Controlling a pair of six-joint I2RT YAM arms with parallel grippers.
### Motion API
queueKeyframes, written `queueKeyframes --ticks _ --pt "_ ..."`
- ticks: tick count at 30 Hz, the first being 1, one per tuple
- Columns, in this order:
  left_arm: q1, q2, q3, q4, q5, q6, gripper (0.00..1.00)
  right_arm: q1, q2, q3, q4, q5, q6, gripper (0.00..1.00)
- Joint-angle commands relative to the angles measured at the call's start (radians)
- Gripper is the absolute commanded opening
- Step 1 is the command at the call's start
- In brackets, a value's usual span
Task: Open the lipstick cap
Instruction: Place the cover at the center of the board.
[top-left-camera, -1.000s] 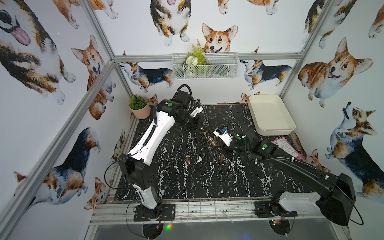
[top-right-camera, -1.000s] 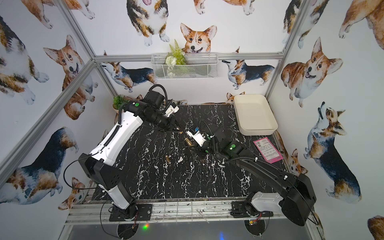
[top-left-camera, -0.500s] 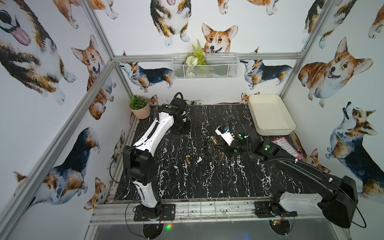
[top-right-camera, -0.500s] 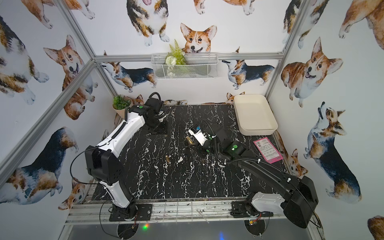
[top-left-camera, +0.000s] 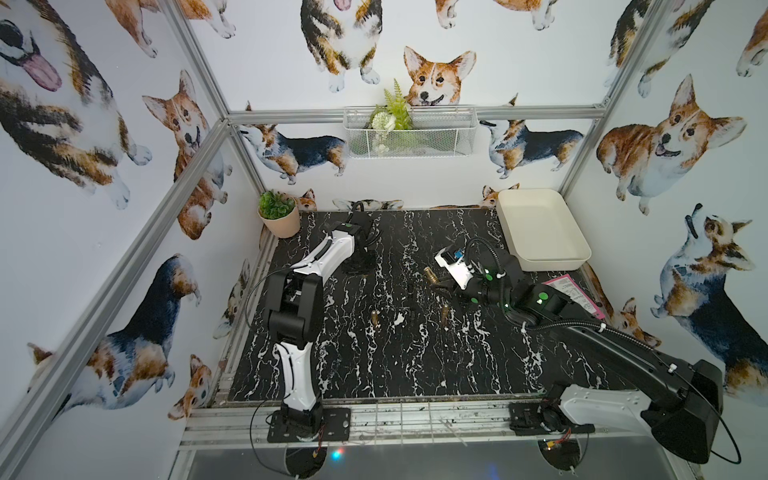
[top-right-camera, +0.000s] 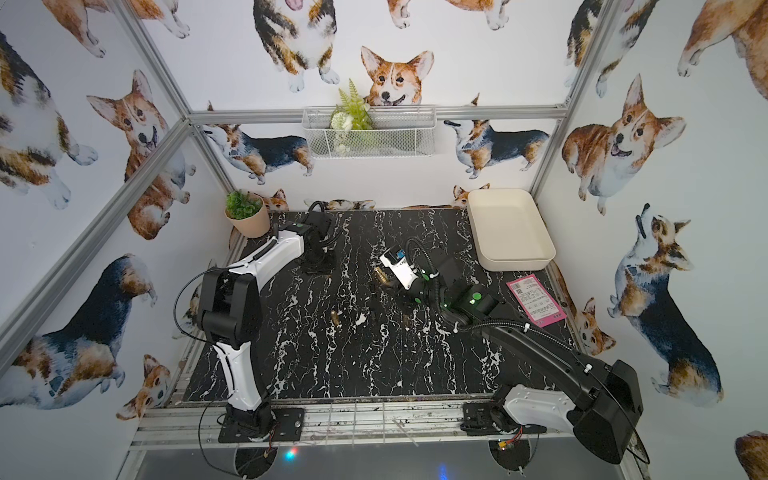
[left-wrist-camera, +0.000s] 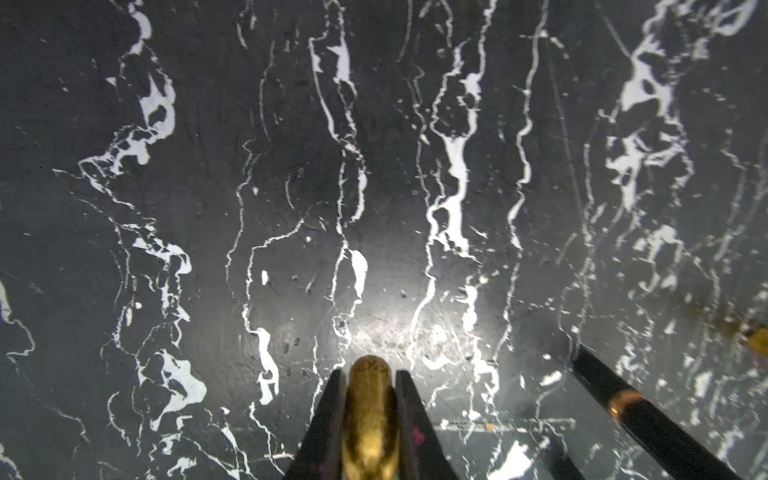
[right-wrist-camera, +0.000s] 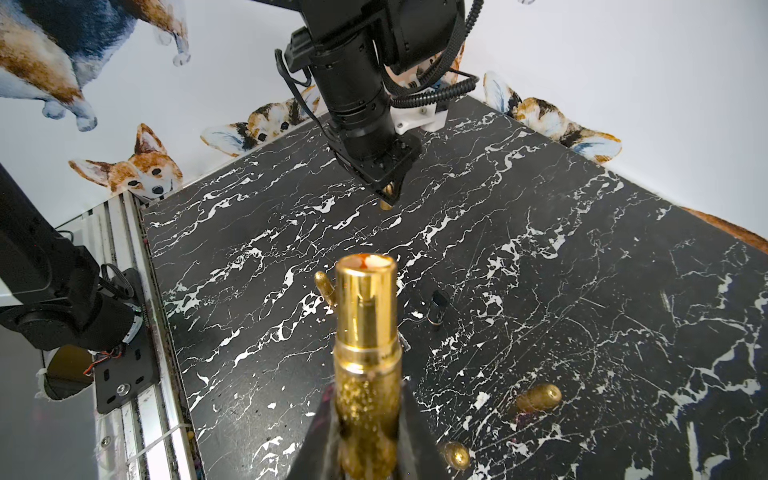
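The lipstick (right-wrist-camera: 365, 332) is a gold tube with its inner gold sleeve bare, and my right gripper (right-wrist-camera: 365, 399) is shut on its glittery base. In both top views it sticks out of that gripper (top-left-camera: 438, 286) mid-table, as a short gold tube (top-left-camera: 430, 275) (top-right-camera: 379, 276). The rounded gold cap (left-wrist-camera: 370, 407) is off the tube. My left gripper (left-wrist-camera: 369, 374) is shut on it, pointing down just above the black marble table at the back left (top-left-camera: 359, 270) (top-right-camera: 320, 270). The right wrist view shows the cap's tip (right-wrist-camera: 386, 203) below those fingers.
Loose gold pieces lie on the table (top-left-camera: 375, 319) (top-left-camera: 444, 313) (right-wrist-camera: 538, 397) (right-wrist-camera: 456, 454). A small black tube (right-wrist-camera: 436, 305) lies nearby, and a black stick with a gold ring (left-wrist-camera: 631, 411) lies beside the left gripper. White tray (top-left-camera: 540, 228), potted plant (top-left-camera: 279, 216) and pink card (top-left-camera: 575, 297) sit at the edges.
My left arm has drawn away from the right gripper, swung to the back left and dropped toward the table with the cap in its fingers. The right gripper has barely moved.
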Motion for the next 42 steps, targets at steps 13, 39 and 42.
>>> queueKeyframes --ticks 13,39,42 --pt "0.021 0.051 -0.109 0.11 -0.061 -0.024 0.0 0.001 0.011 -0.009 0.04 0.032 0.005 0.0" --pt "0.03 0.023 -0.165 0.134 -0.076 -0.038 0.52 0.002 0.019 0.003 0.024 0.039 0.001 0.0" --pt "0.031 -0.008 -0.152 0.106 -0.081 -0.045 0.54 0.002 0.018 0.002 0.019 0.041 0.0 0.0"
